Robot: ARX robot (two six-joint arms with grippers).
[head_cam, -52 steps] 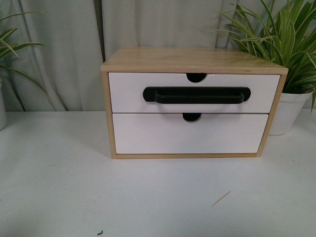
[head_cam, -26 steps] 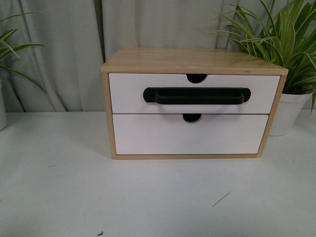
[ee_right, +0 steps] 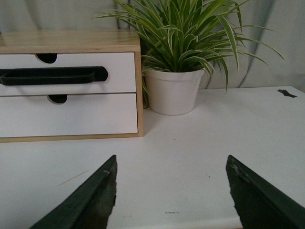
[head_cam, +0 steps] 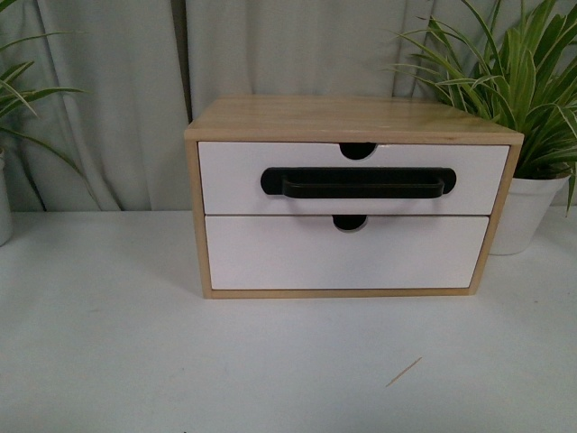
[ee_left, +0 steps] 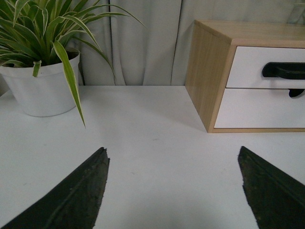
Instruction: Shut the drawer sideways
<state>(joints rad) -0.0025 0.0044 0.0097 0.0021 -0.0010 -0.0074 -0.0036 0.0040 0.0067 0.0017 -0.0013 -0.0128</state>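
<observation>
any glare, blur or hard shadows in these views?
Front view: flat soft light, drawer sharp, no glare. Left wrist view: faint shadow on the table beside the cabinet, end effector tips slightly soft. Right wrist view: even light, plant crisp.

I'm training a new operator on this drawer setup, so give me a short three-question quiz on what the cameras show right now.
1. True or false: the drawer with the black bar handle sits above the plain drawer front.
2. Multiple choice: what stands just beyond the cabinet's right side in the front view? A) a mug B) a potted spider plant C) a lamp
3. Short answer: are the fingers of the left gripper and right gripper spread apart or closed, and do they touch the wooden cabinet?

Key:
1. True.
2. B.
3. Both spread apart, holding nothing, and clear of the cabinet, above the white table.
</observation>
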